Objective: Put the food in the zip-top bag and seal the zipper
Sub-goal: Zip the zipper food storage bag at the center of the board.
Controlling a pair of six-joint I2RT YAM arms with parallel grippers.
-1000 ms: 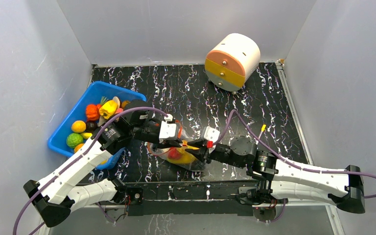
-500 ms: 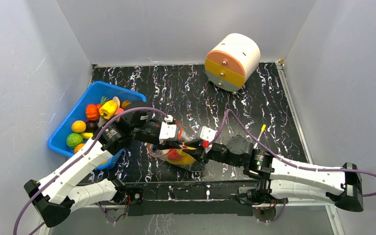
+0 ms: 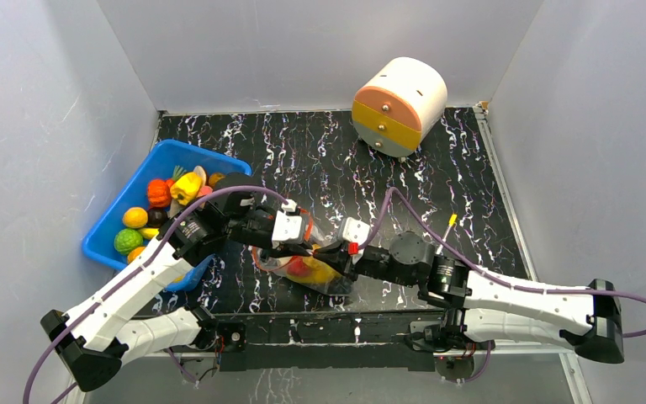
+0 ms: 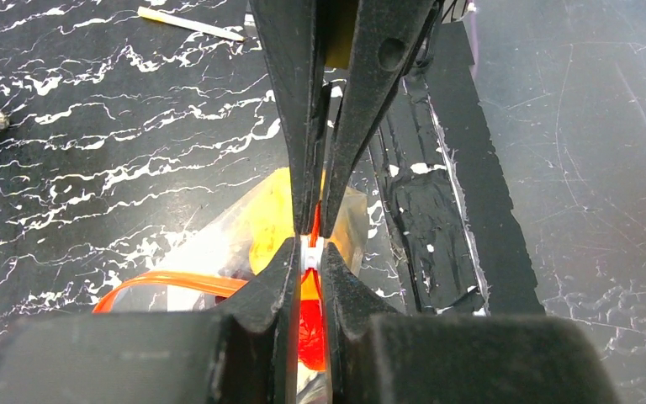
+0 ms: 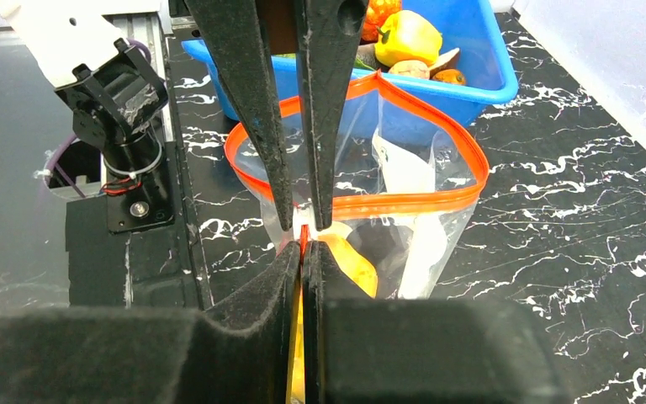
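both grippers pinched on the zipper

the bag [image 3: 326, 279] is held up over the table [image 3: 471, 185] near its front edge, between the two arms, with yellow and red food [image 3: 301, 268] seen inside. the left gripper [image 4: 309, 251] is pressed tight on the zipper [image 5: 404, 202] at one end of the mouth. the right gripper [image 5: 303, 244] is clamped on the same strip, tip to tip with it. the rest of the mouth is seen gaping in a loop. more food is held in the blue bin [image 3: 111, 229].

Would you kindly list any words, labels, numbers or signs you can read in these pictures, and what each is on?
No text can be read in any view.
White patch on the bag: no legible print shows.
Drawer unit and blue bin: no markings visible.
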